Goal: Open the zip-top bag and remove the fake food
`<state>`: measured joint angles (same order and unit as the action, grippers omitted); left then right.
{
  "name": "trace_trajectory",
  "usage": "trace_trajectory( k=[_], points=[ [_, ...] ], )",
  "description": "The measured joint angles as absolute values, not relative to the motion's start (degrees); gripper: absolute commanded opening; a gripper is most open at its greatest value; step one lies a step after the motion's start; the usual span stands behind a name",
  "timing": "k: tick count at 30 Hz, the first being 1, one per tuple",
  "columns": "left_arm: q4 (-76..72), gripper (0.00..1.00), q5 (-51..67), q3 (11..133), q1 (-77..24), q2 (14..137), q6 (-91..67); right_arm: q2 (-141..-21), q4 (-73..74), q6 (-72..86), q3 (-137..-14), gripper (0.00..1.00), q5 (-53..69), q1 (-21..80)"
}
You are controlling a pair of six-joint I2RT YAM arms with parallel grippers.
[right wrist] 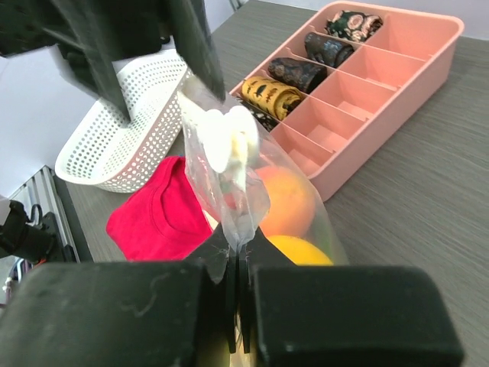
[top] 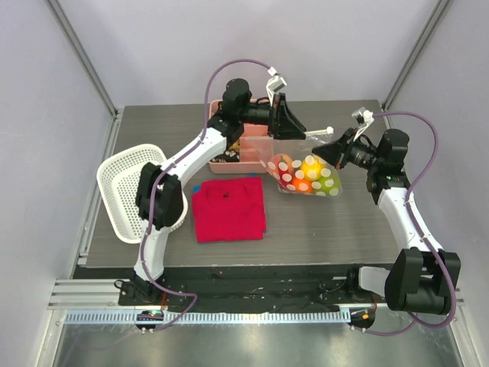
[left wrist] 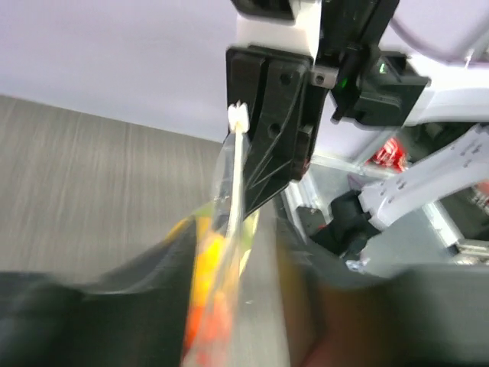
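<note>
Only the right hand [top: 322, 153] pinches the bag [top: 304, 180] aloft; thin film could slip or tear, spilling food [top: 311, 166] onto worktop [top: 328, 225].

A grey wood-grain surface [top: 328, 222] sits inside a booth of plain pale walls [top: 160, 46], with slanting metal posts [top: 81, 52] at its back corners. Along the near edge a ribbed rail [top: 252, 316] runs above a brushed steel sheet [top: 252, 348]. The light is soft and even.
</note>
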<state>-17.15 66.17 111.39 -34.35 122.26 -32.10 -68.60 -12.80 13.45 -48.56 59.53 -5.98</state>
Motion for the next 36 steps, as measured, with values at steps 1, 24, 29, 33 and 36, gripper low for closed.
trace_trajectory(
  k=[1, 24, 29, 33, 36],
  points=[
    [-15.57, 0.62, 65.47, 111.48, -34.20, 121.58, -30.39, -68.60, -12.23, 13.34, -48.66, 0.02, 59.16, -6.13],
    [4.78, 0.56, 55.20, 121.43, -41.01, 122.15, -14.52, -68.60, -9.30, 11.70, -48.66, 0.01, 61.34, -5.67],
    [6.31, 0.50, 53.49, 124.84, -41.08, 124.90, -14.57, -68.60, -9.26, 11.51, -48.66, 0.01, 61.69, -5.56],
    [6.72, 0.44, 52.95, 125.97, -41.08, 125.67, -14.94, -68.60, -9.19, 11.33, -48.66, 0.01, 61.69, -5.37],
    [6.66, 0.42, 52.93, 126.26, -41.08, 125.69, -15.90, -68.60, -9.10, 11.14, -48.66, 0.02, 61.71, -5.19]
  ],
)
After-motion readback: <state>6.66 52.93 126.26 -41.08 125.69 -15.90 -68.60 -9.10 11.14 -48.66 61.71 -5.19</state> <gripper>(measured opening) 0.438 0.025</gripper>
